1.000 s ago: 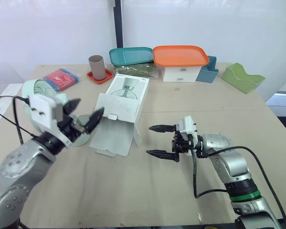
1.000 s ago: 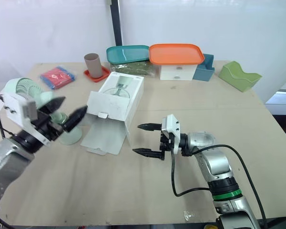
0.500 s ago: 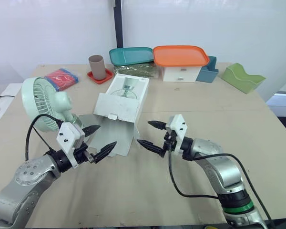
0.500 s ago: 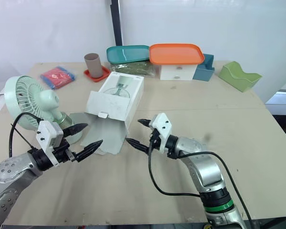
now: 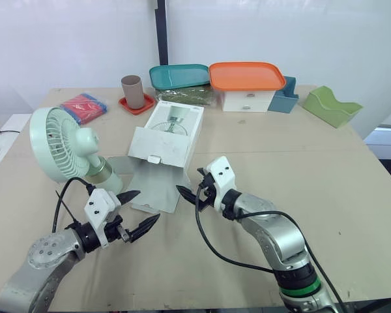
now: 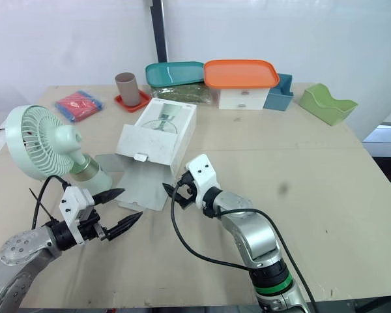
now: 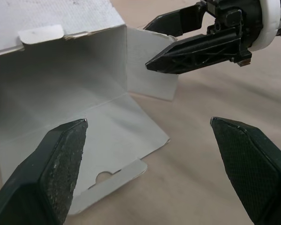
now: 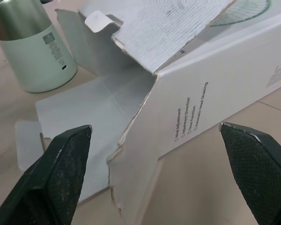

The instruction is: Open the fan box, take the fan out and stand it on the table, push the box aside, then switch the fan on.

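Fan box (image 5: 166,134) lies flat in the middle of the tabletop (image 5: 352,195), its near end open with the flaps splayed out, and the inside looks empty. The pale green fan (image 5: 62,147) stands upright just beside the flaps, on the robot's left. The left gripper (image 5: 146,205) hovers low near the front flap, jaws wide apart and holding nothing. The right gripper (image 5: 189,180) sits close to the open end, jaws likewise spread and empty. An orange-lidded white container (image 5: 246,85) stands closed at the far edge.
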Controlling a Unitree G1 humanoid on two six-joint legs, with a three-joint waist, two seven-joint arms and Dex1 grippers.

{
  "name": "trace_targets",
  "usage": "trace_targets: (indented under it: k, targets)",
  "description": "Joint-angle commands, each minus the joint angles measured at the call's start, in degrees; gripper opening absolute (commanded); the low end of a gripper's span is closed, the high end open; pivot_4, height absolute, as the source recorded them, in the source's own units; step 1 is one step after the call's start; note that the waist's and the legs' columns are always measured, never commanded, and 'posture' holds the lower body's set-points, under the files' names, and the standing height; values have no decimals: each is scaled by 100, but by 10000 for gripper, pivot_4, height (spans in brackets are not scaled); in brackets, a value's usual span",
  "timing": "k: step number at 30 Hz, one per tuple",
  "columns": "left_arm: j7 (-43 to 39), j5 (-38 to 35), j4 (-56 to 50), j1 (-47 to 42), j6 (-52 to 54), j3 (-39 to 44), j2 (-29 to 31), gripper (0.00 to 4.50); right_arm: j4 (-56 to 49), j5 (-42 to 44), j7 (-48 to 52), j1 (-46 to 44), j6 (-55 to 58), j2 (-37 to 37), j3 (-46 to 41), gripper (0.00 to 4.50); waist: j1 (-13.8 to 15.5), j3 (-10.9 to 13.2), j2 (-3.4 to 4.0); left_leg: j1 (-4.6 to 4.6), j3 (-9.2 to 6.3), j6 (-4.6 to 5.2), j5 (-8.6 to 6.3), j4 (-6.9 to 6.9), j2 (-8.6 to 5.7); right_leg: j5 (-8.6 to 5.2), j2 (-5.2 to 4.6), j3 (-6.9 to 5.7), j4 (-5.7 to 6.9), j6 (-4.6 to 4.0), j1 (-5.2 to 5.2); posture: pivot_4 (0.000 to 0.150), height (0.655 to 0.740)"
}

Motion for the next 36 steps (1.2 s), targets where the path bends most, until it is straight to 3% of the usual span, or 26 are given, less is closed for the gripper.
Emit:
trace_targets:
  k: [1, 7, 17, 21, 28, 30, 36]
  targets:
    - [217, 123, -227, 164, -226, 232, -179, 44631, 76, -161, -202, -261, -63, 165, 118, 45000, -3, 0, 0, 0, 0, 0, 0, 0, 0, 0, 0, 0, 0, 0, -1, 1500, 7400]
    - [401, 430, -381, 576, -428, 137, -403, 44631, 687, -330, -632, -647, -25, 642, 81, 45000, -57, 0, 0, -1, -1, 1, 0, -1, 1, 0, 0, 0, 0, 0, -2, 1500, 7400]
    - [552, 445, -496, 505, -359, 142, -606, 44631, 1287, -477, -1169, -962, 136, 1001, -292, 45000, -75, 0, 1, -2, -2, 1, -1, -1, 0, 0, 0, -1, 0, -1, -2, 1500, 7400]
    - [576, 497, -504, 490, -369, 67, -663, 45000, 1419, -492, -1343, -992, 157, 1039, -545, 33199, -78, 0, 2, -2, -2, 1, -1, -1, 0, 0, 0, -1, 1, -1, -2, 1500, 7400]
    - [604, 620, -401, 322, -402, -82, -797, 45000, 1557, -507, -1356, -1011, 47, 1023, -670, 3318, -107, 0, 2, -2, -1, 2, -1, -1, 0, 0, 1, -1, 1, -1, -2, 1500, 7400]
    - [601, 630, -385, 273, -380, -95, -819, 45000, 1570, -517, -1355, -1015, 19, 1000, -694, 1136, -110, 0, 2, -2, -1, 2, -1, -1, 0, 0, 1, -1, 1, -1, -2, 1500, 7400]
    - [559, 629, -268, 155, -340, -47, -849, 45000, 1532, -560, -1355, -972, -50, 861, -747, 1136, -111, 0, 3, -2, -2, 3, -2, -1, 0, 0, 2, -1, 1, -1, -2, 1500, 7400]
